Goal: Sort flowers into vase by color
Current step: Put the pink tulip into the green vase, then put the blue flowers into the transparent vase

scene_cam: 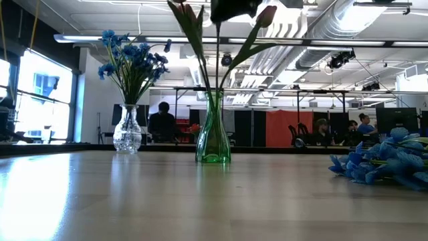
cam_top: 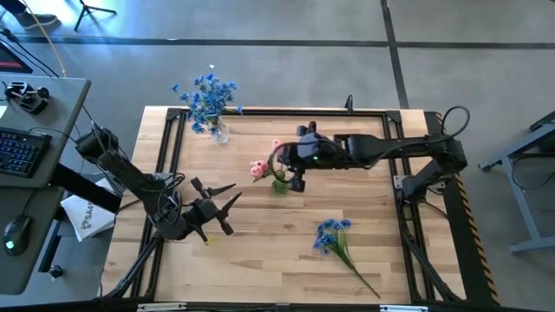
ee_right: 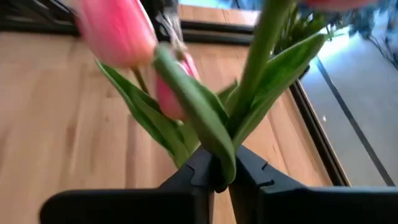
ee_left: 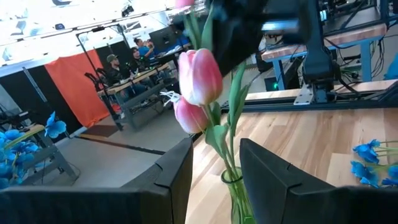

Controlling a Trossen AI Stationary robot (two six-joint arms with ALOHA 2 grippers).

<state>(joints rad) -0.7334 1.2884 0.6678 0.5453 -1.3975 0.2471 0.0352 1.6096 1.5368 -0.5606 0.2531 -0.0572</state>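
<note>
Two vases stand on the counter (cam_top: pixel 260 251): I see a clear vase (cam_top: pixel 218 132) of blue sprays (cam_top: pixel 208 94) at the far left, and mid-counter a green vase (scene_cam: pixel 213 137) with pink tulips (cam_top: pixel 257 168). Right pincer (cam_top: pixel 297 171) above it pinches a tulip stem (ee_right: pixel 264 46). Left pincer (cam_top: pixel 227 206) waits spread apart near the front left. One blue spray (cam_top: pixel 334 234) lies front right

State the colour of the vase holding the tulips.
Green glass: the vase with the tulips shows best in the low view.
</note>
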